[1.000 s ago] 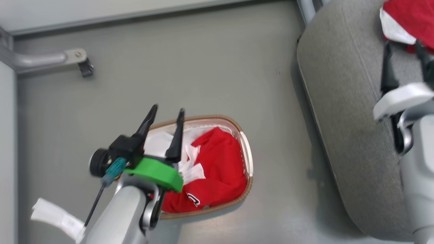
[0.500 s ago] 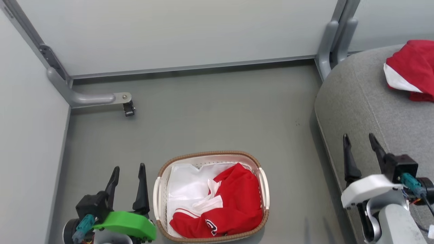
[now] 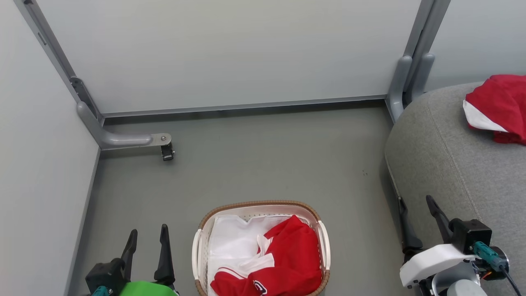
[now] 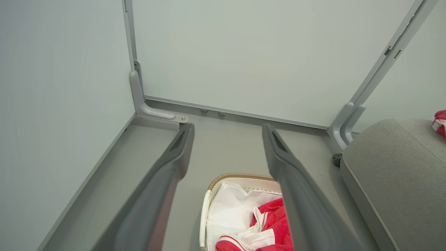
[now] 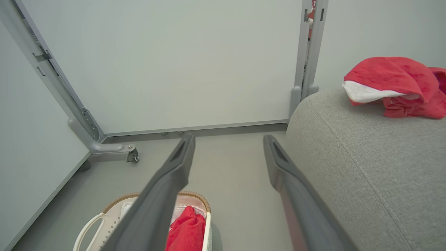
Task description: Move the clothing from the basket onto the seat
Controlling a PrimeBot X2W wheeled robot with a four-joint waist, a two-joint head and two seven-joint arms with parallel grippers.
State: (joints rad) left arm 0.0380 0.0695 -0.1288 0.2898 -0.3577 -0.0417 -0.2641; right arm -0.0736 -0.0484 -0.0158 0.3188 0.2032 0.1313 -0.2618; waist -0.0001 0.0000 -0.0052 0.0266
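Note:
A red jersey [image 3: 283, 263] with white trim lies in the white basket [image 3: 197, 250] on the floor, bottom centre of the head view, over a white liner cloth [image 3: 230, 238]. The basket [image 4: 206, 216] and jersey [image 4: 275, 223] also lie low in the left wrist view. A second red garment [image 3: 499, 107] lies on the grey seat [image 3: 444, 156] at the right, also seen as the garment [image 5: 393, 82] on the seat [image 5: 366, 164] in the right wrist view. My left gripper [image 3: 148, 236] is open, left of the basket. My right gripper [image 3: 415, 201] is open, empty, beside the seat's front edge.
Pale partition walls close off the back and left. A grey metal foot with a caster [image 3: 166, 150] sticks out onto the floor at the left; a grey post [image 3: 404, 82] stands beside the seat. Grey floor [image 3: 267, 156] lies open behind the basket.
The head camera has tilted up, so basket and seat sit lower in view. Both arms have drawn back low, the left from over the basket, the right from the seat; both stay open.

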